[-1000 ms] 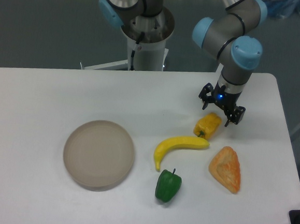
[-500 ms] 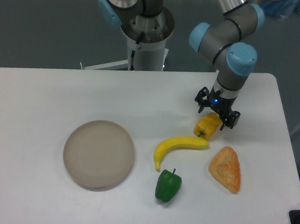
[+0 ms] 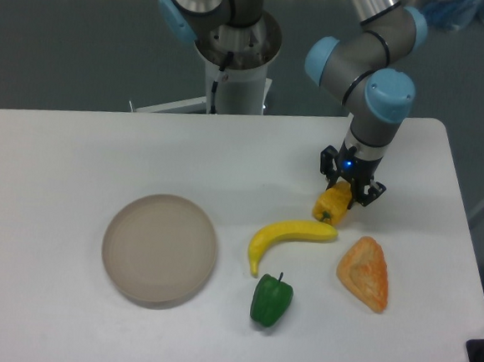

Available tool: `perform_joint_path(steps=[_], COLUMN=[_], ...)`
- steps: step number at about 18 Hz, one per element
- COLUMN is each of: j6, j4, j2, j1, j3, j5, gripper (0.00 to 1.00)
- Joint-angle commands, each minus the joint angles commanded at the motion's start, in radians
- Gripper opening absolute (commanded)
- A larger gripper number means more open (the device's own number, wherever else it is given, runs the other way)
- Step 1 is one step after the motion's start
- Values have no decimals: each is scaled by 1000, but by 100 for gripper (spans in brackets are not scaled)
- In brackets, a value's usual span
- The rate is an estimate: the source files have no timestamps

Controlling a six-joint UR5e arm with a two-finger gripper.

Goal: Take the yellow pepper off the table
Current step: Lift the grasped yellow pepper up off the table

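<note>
The yellow pepper (image 3: 332,205) lies on the white table (image 3: 77,151), just above the tip of the banana. My gripper (image 3: 347,188) points down over the pepper's upper right end. Its two dark fingers (image 3: 327,166) have drawn in on either side of that end and appear to press on it. The pepper rests on the table surface. Its top part is hidden by the gripper.
A yellow banana (image 3: 288,236) curves just below the pepper. An orange wedge (image 3: 365,273) lies to the lower right, a green pepper (image 3: 271,300) below the banana, and a round grey plate (image 3: 159,248) to the left. The robot base (image 3: 235,55) stands behind the table.
The gripper moved left and down over the pepper's end, then its fingers drew closer together around it. The pepper has not moved.
</note>
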Motion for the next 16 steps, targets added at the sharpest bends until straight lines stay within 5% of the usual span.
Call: perform_joint_path(steps=[6,11,16], j6=[-11,-20,-81], j4=[-14,-15,-84], j2=[23,-15,-78], j1=[-66,-103,-163], j3=[159,268,388], j5=[8,35,104], gripper=[30,30,30])
